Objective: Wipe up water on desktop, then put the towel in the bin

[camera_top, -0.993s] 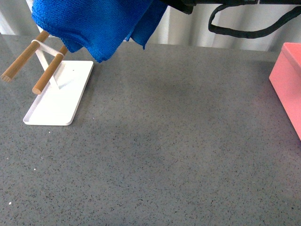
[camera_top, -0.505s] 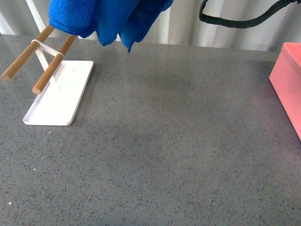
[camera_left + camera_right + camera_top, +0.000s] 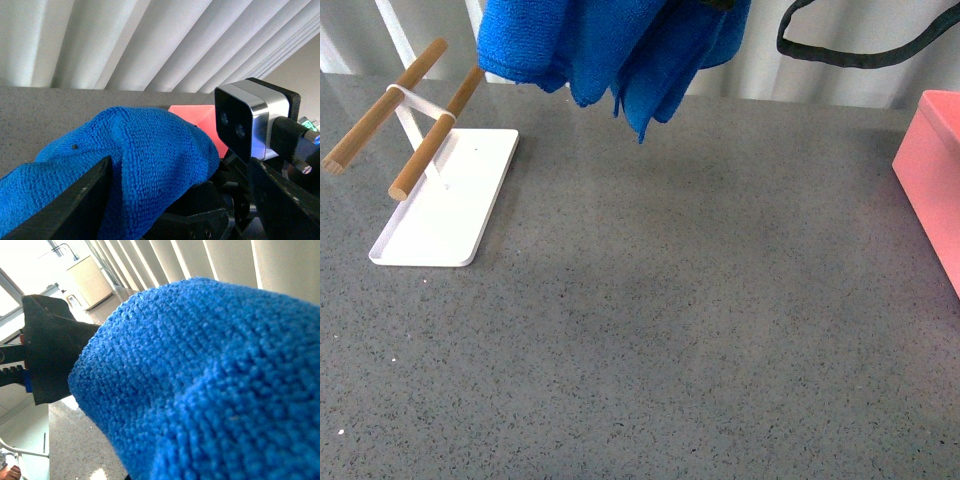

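The bright blue towel point(image 3: 620, 50) hangs bunched above the far edge of the dark speckled desktop point(image 3: 670, 320), its lowest tip clear of the surface. My right gripper is shut on the towel, above the front view's top edge. In the right wrist view the towel point(image 3: 210, 385) fills the centre and right of the frame and hides the jaws. My left gripper point(image 3: 180, 200) is open, its dark fingers point(image 3: 75, 205) on either side of the towel point(image 3: 135, 165), close by the right arm's wrist camera point(image 3: 250, 125). The salmon-pink bin point(image 3: 932, 180) stands at the right edge.
A flat white tray point(image 3: 445, 215) with two wooden rods point(image 3: 430, 140) stands at the far left, just left of the hanging towel. A black cable point(image 3: 860, 55) loops at the top right. Pale vertical blinds run behind the desktop.
The towel has moved to the right, off the wooden rods, and now hangs past the tray's right side. The black cable has shifted with it.
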Action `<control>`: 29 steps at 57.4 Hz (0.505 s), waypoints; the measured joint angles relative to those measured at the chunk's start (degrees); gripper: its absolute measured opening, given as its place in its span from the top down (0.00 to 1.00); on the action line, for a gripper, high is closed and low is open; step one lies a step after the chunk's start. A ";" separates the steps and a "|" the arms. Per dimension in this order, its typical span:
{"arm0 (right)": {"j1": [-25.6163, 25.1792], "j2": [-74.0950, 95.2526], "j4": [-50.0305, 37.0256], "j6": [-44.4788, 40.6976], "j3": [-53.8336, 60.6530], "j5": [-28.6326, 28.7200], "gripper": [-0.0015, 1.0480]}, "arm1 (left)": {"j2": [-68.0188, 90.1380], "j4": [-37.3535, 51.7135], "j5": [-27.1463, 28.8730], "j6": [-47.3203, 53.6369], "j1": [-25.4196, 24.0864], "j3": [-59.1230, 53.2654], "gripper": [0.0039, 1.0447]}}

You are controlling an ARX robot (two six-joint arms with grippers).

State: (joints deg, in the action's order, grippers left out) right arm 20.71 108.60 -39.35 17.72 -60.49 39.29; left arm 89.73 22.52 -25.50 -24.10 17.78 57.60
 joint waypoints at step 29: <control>-1.84 -2.32 0.87 -1.49 3.28 -0.02 0.96 | -3.93 15.04 32.94 13.77 1.42 -9.92 0.28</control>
State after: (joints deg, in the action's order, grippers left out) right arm 18.87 106.28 -38.48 16.23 -57.21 39.27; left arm 85.80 37.56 7.44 -10.33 19.20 47.68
